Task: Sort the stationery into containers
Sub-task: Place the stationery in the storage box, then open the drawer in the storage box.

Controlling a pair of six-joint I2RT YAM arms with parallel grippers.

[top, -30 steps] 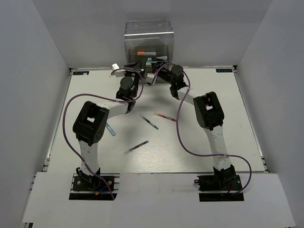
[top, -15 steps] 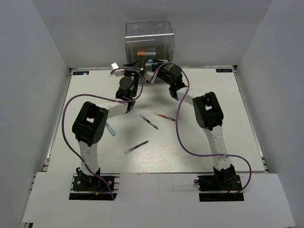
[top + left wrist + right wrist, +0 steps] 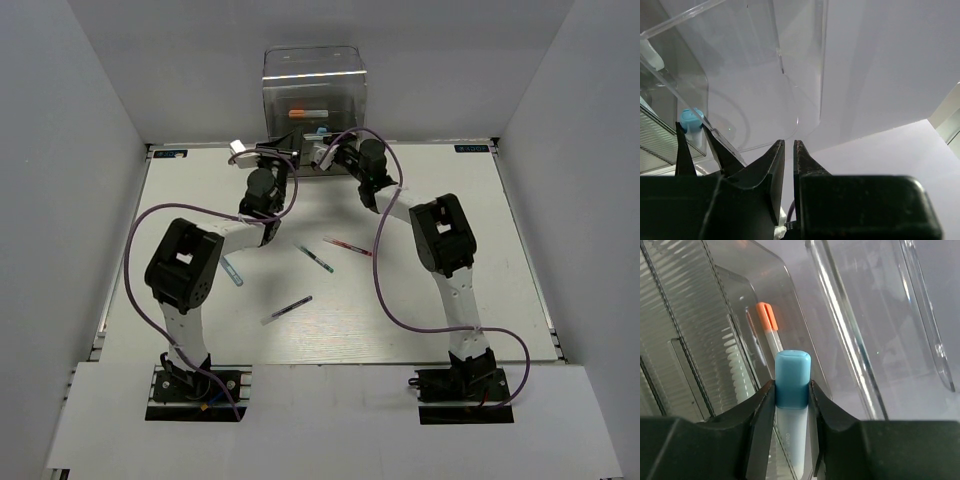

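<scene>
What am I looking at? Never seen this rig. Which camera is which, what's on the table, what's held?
Two robot arms are bolted at the near edge of a white table; each ends in a two-finger gripper. The wide picture is from a fixed camera above and behind them; the other two are from a camera on each wrist, looking along its own fingers. Both arms reach to a clear drawer box at the far edge. The right gripper is clamped on a blue-capped marker at the box; an orange-capped marker lies inside. The left gripper holds nothing, its jaws almost together. On the table lie a red pen, a dark pen, a grey pen and a light-blue marker partly under the left arm.
</scene>
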